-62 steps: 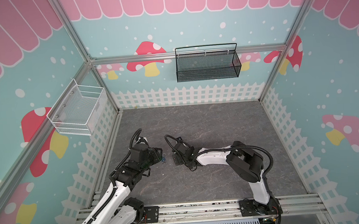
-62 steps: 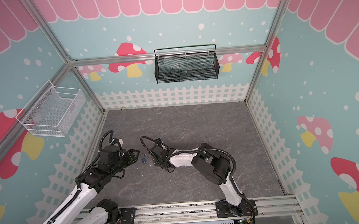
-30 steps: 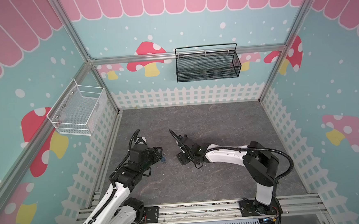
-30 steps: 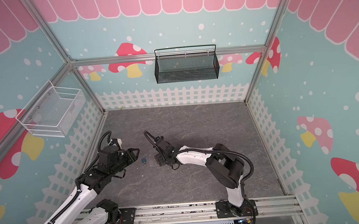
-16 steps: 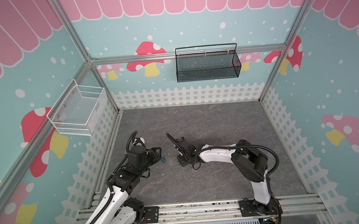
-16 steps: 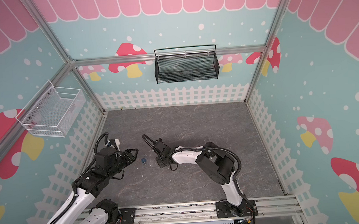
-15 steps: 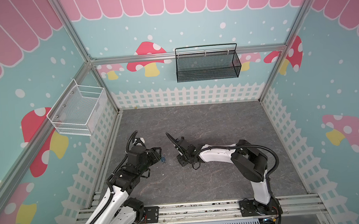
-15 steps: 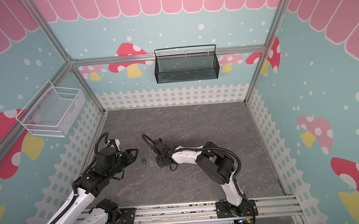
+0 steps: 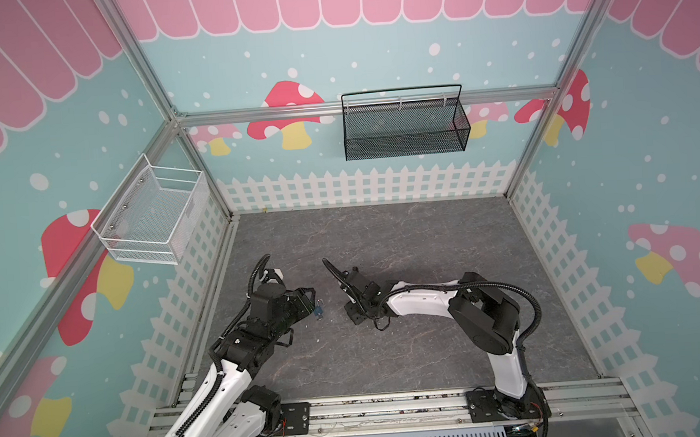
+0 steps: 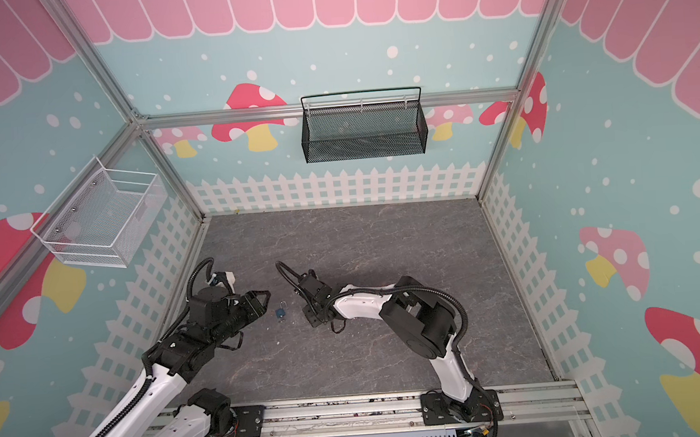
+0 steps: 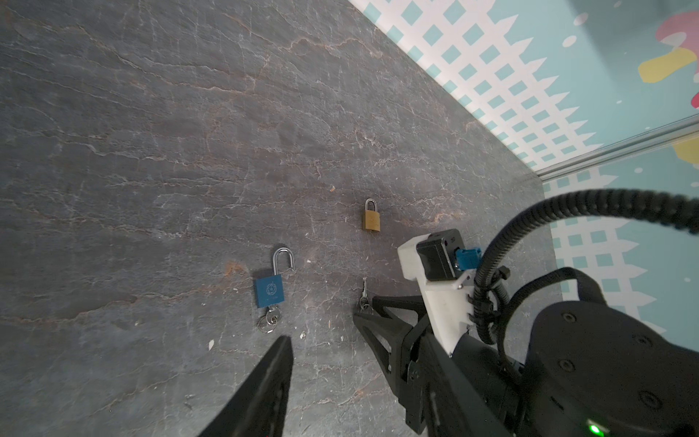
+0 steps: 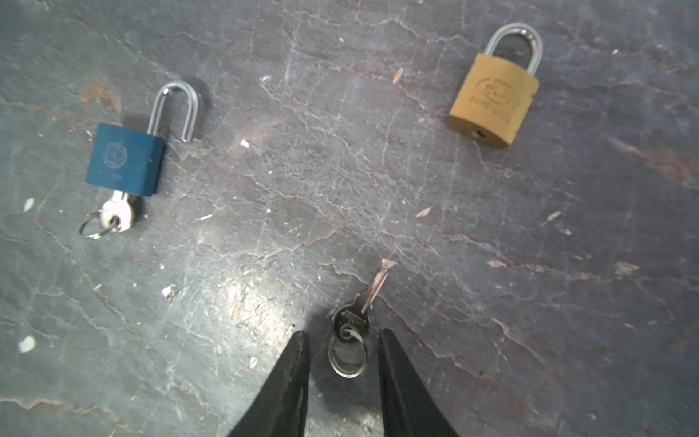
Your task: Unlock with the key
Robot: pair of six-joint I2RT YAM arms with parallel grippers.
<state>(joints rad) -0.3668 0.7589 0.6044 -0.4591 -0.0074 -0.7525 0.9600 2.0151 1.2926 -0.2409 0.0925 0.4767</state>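
Down low over the grey tabletop (image 10: 383,246) with the right arm. Waiting with the left gripper (image 10: 266,303) beside the blue padlock (image 10: 280,313), jaws apart and empty. With the right gripper (image 12: 342,333), short of the brass padlock (image 12: 491,100), jaws apart, gaps on both sides, nothing gripped yet. Between those tips, flat on the slate: the key (image 12: 350,321), blade aimed roughly padlock-wards. Best to edge forward, pinch the flat head, not the loose ring (image 12: 347,359); squeeze slowly, stay centred, lift straight.

- A robot test cell in a lab is indicated: a grey stone-patterned desk (image 9: 382,234) is boxed in by an aluminium frame (image 9: 499,96) and mushroom-printed walls (image 9: 649,168).
- The left arm (image 9: 221,385) and right arm (image 9: 420,302) are bolted to a rail (image 9: 393,408) at the desk's near edge.
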